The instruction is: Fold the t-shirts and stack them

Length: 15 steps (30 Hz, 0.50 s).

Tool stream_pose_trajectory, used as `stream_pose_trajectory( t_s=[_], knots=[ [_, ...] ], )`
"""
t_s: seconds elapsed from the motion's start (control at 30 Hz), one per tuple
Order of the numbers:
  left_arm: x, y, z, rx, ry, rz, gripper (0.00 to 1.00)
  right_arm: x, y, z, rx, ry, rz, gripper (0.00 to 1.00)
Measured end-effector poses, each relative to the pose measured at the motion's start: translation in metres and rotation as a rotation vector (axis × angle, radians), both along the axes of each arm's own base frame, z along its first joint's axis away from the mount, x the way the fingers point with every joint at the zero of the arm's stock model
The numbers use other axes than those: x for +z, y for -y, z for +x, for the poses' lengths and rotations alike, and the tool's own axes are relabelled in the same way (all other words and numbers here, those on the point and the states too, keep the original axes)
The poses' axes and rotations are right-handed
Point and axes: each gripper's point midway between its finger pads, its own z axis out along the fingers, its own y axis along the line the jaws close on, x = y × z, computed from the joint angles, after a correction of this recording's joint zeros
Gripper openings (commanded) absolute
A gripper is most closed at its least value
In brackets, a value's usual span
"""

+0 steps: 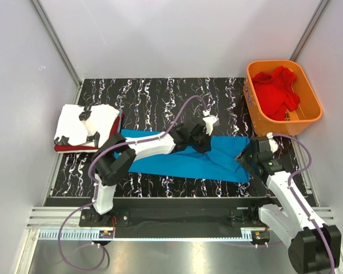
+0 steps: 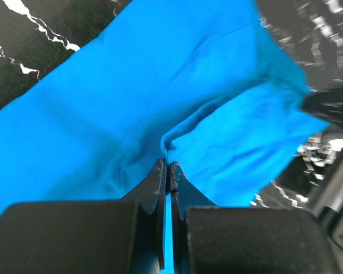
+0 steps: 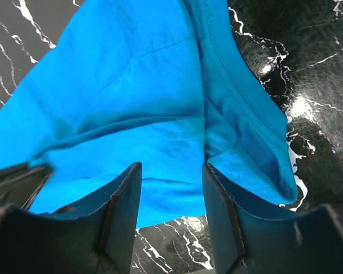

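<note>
Toward the near edge of the worktop (image 1: 160, 94) lies the blue t-shirt (image 1: 183, 165); the left gripper (image 2: 167, 166) clamps a ridge of its cloth, jaws pressed together; the right gripper (image 3: 171, 171) straddles the right-hand end, jaws apart. Seat that grip first; then lift both evenly, avoiding skew.

left hand (image 2: 168, 167) pinched closed | right hand (image 3: 171, 169) fingers spread apart
</note>
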Motion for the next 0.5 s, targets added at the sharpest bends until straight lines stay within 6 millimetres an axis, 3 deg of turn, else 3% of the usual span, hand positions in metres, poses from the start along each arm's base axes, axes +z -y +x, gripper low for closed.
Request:
stream_pose_trajectory(
  t_s=[0.17,0.37,0.5],
  knots=[
    [0.009,-0.005,-0.010,0.012,-0.006,-0.072,0.00,-0.008,-0.001,0.001,0.013,-0.032,-0.007,0.55],
    [-0.027,-0.023,-0.034,0.022,-0.090,-0.066,0.00,-0.013,-0.001,0.002,0.025,-0.048,-0.015,0.56],
    [-0.039,-0.030,-0.043,0.026,-0.125,-0.055,0.00,-0.017,-0.002,0.004,0.039,-0.059,-0.024,0.56]
  ],
)
